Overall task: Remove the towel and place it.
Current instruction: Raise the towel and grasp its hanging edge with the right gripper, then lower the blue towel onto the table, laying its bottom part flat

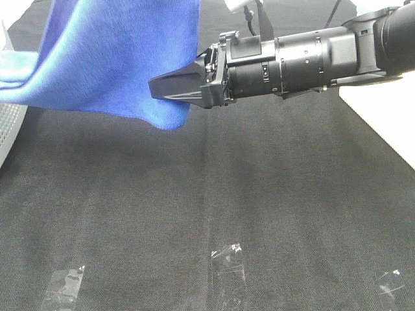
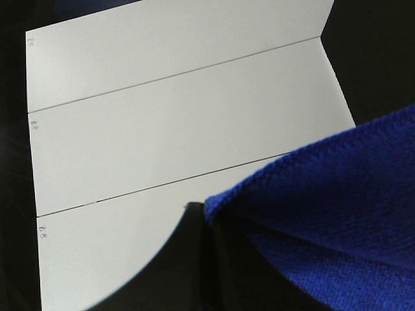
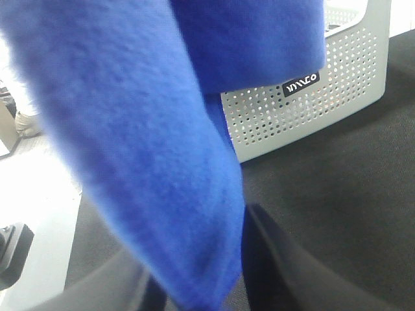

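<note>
The bright blue towel (image 1: 117,58) hangs in the air at the upper left of the exterior high view, above the black table cloth (image 1: 214,188). My right gripper (image 1: 157,88) reaches across from the right and is shut on the towel's lower fold. In the right wrist view the towel (image 3: 142,129) drapes down between the two dark fingers of that gripper (image 3: 201,278). In the left wrist view my left gripper (image 2: 206,210) is shut on an edge of the towel (image 2: 331,214). The left arm is out of the exterior high view.
A white perforated basket (image 3: 311,116) stands at the table's left edge (image 1: 8,129). Clear tape marks (image 1: 227,256) lie on the cloth near the front. A white surface (image 1: 382,116) borders the cloth on the right. White panels (image 2: 181,129) stand ahead of the left gripper.
</note>
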